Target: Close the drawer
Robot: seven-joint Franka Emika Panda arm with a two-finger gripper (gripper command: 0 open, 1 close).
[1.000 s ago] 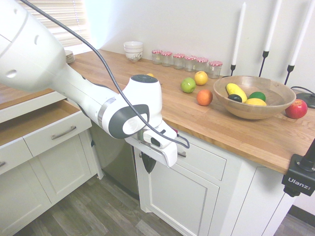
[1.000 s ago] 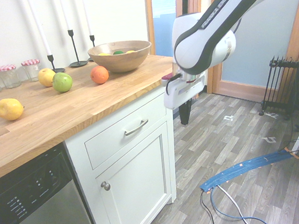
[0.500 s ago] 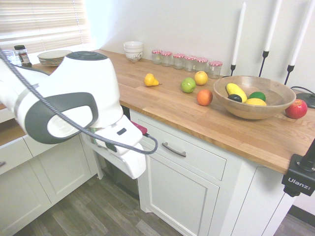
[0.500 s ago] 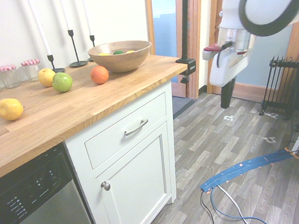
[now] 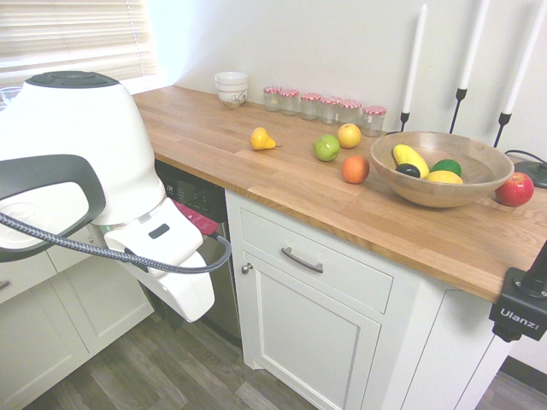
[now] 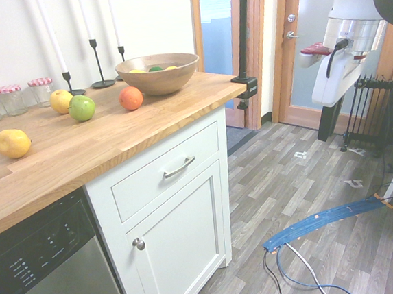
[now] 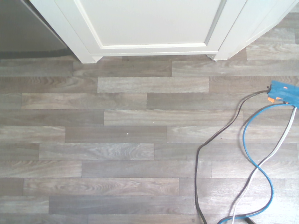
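Above the wood-look floor, the tool hangs apart from the counter

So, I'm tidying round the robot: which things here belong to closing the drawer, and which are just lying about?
Job:
- white panelled drawer with curved silver handle, shut
- white robot gripper

Lying about:
- round wooden bowl
- green apple
- orange fruit

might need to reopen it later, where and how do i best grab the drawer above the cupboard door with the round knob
Best gripped at the middle of the curved silver metal bar handle, coming straight at the white panelled drawer front; the bar bows outward and runs lengthwise across it, so the pincer should probably close from above and below
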